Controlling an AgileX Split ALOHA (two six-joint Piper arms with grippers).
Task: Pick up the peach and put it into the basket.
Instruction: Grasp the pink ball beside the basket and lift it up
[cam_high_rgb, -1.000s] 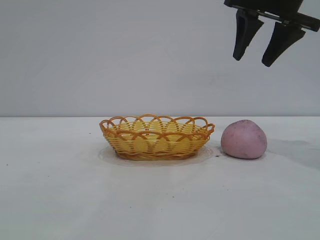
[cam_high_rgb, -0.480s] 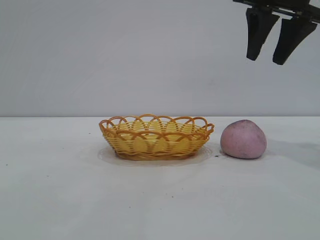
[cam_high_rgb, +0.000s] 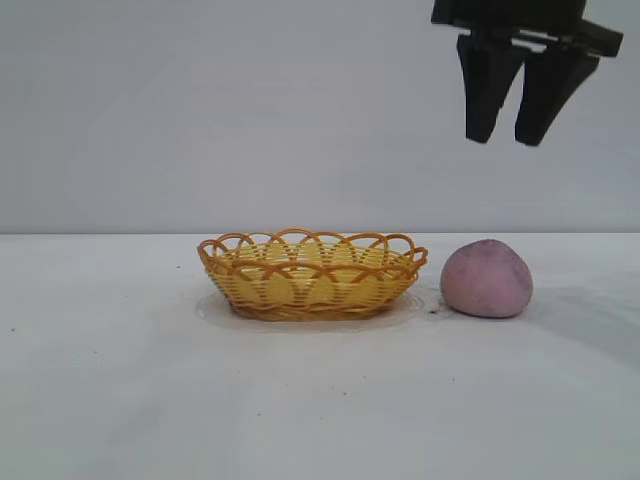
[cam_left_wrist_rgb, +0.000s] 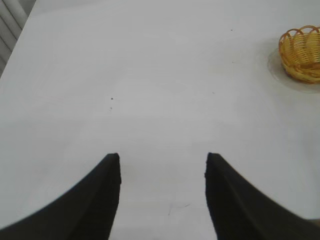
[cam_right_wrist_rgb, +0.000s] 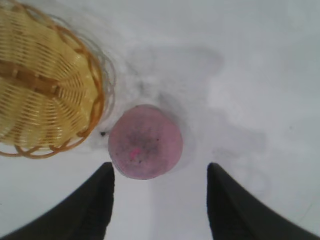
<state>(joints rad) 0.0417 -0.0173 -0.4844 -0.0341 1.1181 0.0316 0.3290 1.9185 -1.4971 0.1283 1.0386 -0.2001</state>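
Peach (cam_high_rgb: 487, 279) rests on bench (cam_high_rgb: 320, 400) beside basket (cam_high_rgb: 312, 273). Right gripper (cam_high_rgb: 508, 138) hangs above it, jaws apart, empty. Left gripper (cam_left_wrist_rgb: 162, 162) parked, jaws apart, empty.

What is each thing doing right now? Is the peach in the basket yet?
peach: on the table, beside the basket, not in it, not held.
basket: upright on the table, nothing in it.
right gripper: open, high above the peach, holding nothing.
left gripper: open, over bare table, holding nothing.
table: white, carrying basket and peach.
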